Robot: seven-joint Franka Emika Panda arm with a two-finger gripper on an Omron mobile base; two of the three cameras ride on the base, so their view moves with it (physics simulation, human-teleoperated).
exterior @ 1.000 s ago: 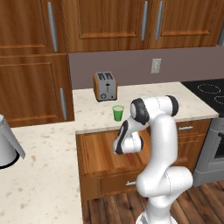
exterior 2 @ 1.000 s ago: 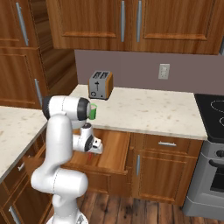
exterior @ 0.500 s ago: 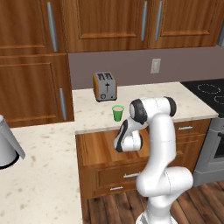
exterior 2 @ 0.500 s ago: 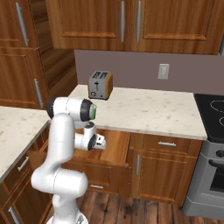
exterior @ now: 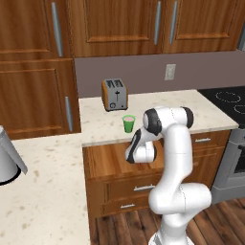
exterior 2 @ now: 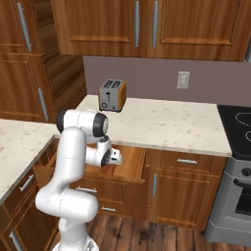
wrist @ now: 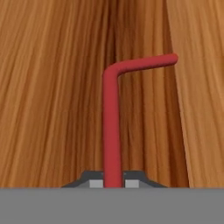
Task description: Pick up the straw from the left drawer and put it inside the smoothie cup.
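Observation:
The red straw (wrist: 111, 131), bent over at its far end, lies on the wood-grain bottom of the open left drawer (wrist: 52, 109). My gripper (wrist: 113, 183) is shut on the straw's near end, its two fingertips pressed against either side. In the left base view my hand (exterior: 140, 152) reaches down into the drawer (exterior: 107, 160), just below the counter edge. The green smoothie cup (exterior: 128, 123) stands upright on the counter above the drawer, slightly behind and left of my hand. In the right base view the hand (exterior 2: 112, 158) sits over the drawer (exterior 2: 133, 164).
A toaster (exterior: 115, 94) stands at the back of the counter behind the cup. A stove (exterior: 229, 95) lies to the right. A grey rounded vessel (exterior: 7, 158) sits on the near left counter. Closed drawers with silver handles (exterior 2: 187, 161) flank the open one.
The fingers have closed from wide open onto the straw. The arm and hand have moved a little toward the counter, still over the drawer.

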